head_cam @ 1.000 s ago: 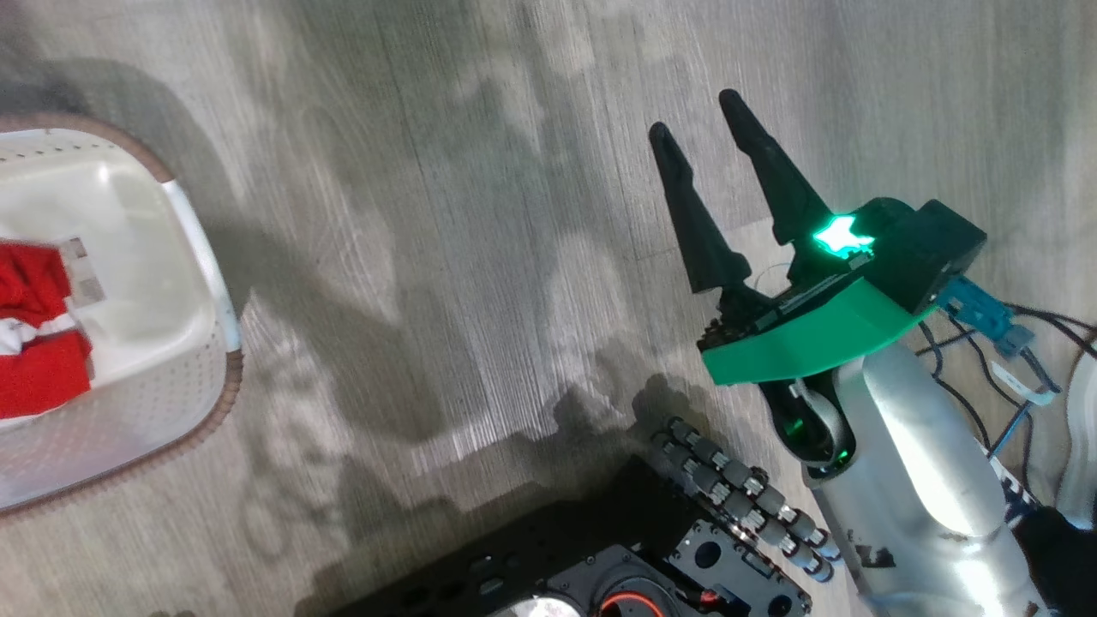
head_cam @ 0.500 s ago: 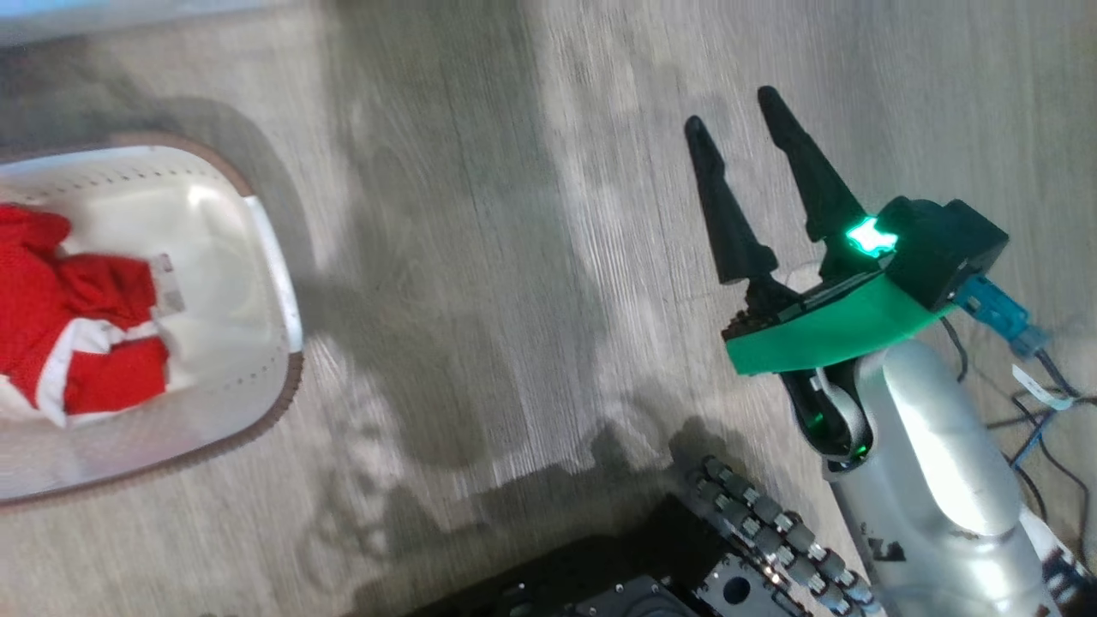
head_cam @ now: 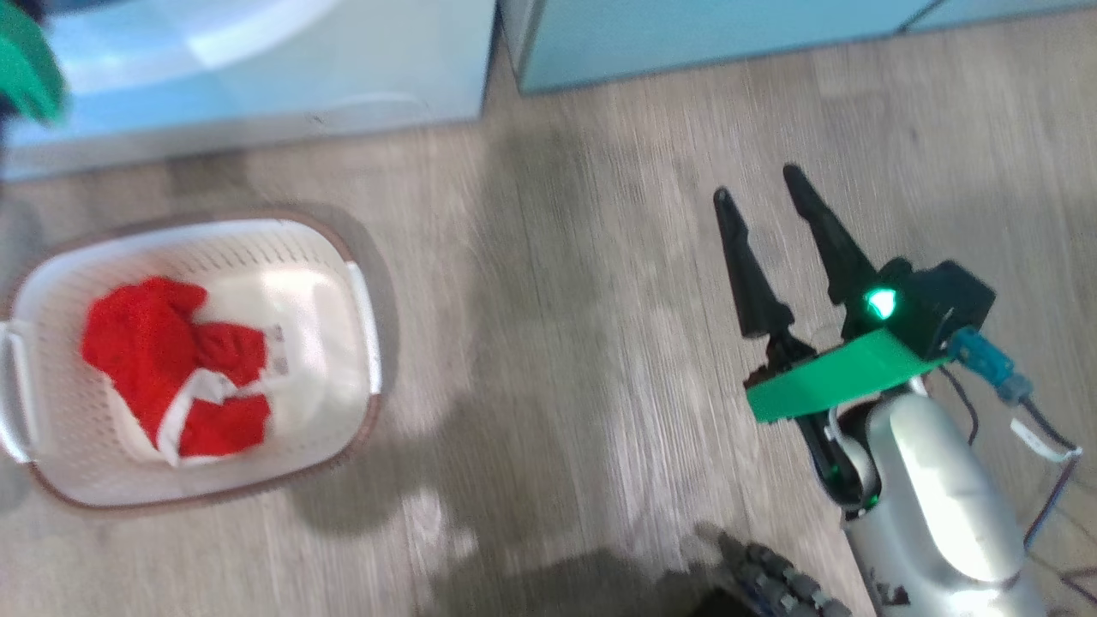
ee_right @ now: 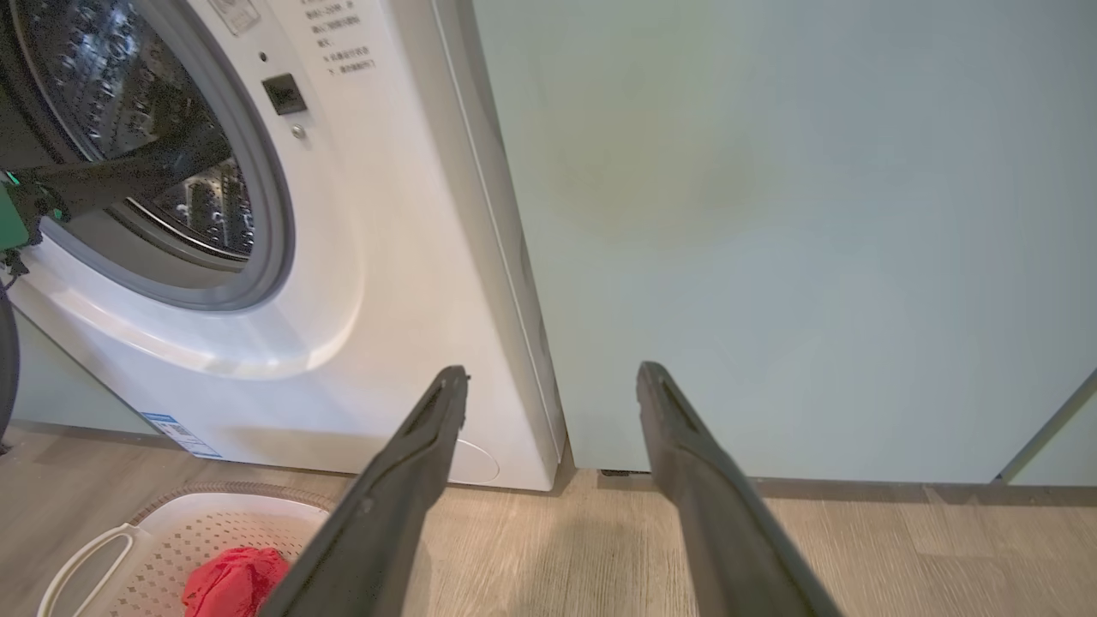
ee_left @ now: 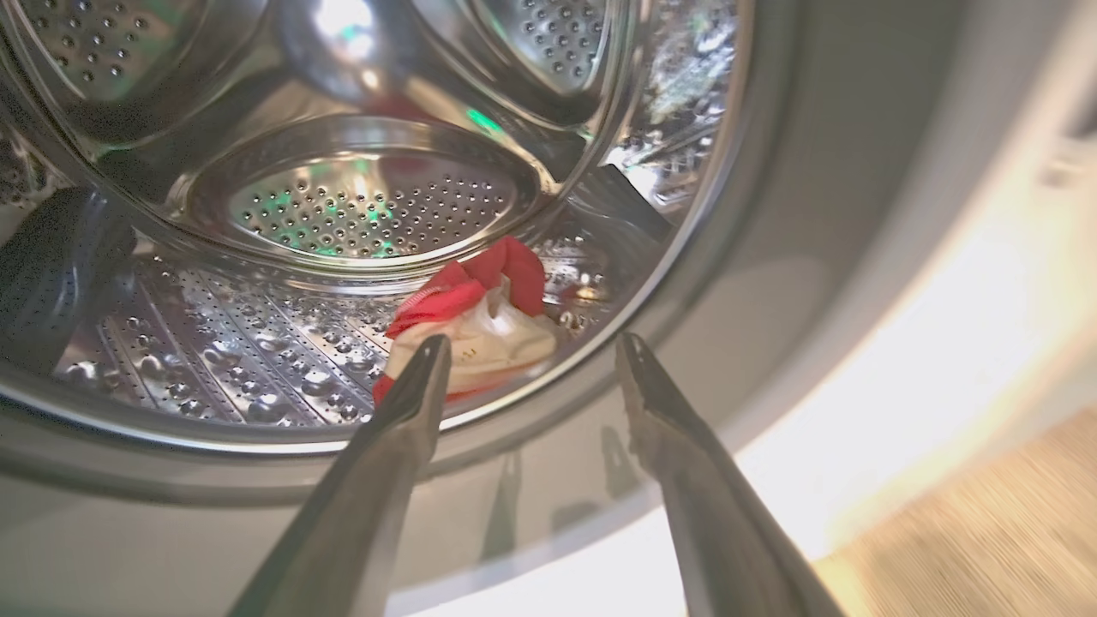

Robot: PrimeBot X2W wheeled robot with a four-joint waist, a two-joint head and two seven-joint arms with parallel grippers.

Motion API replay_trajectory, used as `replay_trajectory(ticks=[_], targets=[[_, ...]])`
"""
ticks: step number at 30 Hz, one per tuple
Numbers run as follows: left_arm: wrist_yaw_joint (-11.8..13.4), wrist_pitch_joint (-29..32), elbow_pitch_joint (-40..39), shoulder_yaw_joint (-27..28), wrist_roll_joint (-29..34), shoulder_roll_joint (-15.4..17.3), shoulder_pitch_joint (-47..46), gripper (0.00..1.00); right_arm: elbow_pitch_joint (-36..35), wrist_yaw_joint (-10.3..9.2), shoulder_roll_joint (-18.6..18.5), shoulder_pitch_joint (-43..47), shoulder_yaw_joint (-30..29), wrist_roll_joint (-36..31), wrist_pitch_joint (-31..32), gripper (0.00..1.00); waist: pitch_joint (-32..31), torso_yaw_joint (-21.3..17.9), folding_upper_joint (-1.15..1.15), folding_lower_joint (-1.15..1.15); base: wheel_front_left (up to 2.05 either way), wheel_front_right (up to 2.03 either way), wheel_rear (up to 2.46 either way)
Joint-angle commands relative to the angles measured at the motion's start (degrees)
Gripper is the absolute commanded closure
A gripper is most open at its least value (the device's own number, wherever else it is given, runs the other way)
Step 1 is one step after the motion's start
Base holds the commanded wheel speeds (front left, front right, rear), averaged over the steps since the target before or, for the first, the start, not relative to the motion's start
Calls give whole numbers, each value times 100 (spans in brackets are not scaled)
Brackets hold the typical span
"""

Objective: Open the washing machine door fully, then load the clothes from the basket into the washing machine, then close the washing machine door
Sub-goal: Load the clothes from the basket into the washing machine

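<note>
The washing machine [ee_right: 377, 257] stands open, its steel drum [ee_left: 368, 201] bare to the room. One red and white garment [ee_left: 480, 313] lies on the drum floor. My left gripper [ee_left: 533, 341] hangs open at the drum's mouth, just short of that garment, holding nothing. Its dark fingers [ee_right: 128, 176] cross the opening in the right wrist view. The basket [head_cam: 360, 300] sits on the floor, with the red clothes [head_cam: 171, 368] piled in its left half. My right gripper [head_cam: 758, 184] is open and empty above the floor, well right of the basket. The washing machine door is out of view.
Pale teal cabinet fronts [ee_right: 771, 214] stand right of the washer. Wood-look floor [head_cam: 557, 343] stretches between the basket and my right arm. Loose cables [head_cam: 1046, 446] trail beside that arm, and my dark base [head_cam: 771, 591] shows at the bottom edge.
The head camera has swung up and left: the whole basket, the washer's foot and the cabinets have come into view. My right gripper stays open but has risen and turned a little.
</note>
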Motion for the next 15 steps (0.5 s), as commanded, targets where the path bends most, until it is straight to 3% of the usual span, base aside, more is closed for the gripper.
replay_trajectory(ticks=[1,8,15], targets=[[33,-54,-281,178,44,229,122,0,-123,0,-6,191,87,-67,-37,0,-531,249,0,0,0,0,0],[317,-54,-1412,449,287,-141,1653,0,-34,0,-6,475,-171,-370,-37,0,-1330,601,0,0,0,0,0],[651,-54,-2581,731,578,-785,3281,0,41,0,-6,925,-401,-549,-37,0,-2101,1046,0,0,0,0,0]])
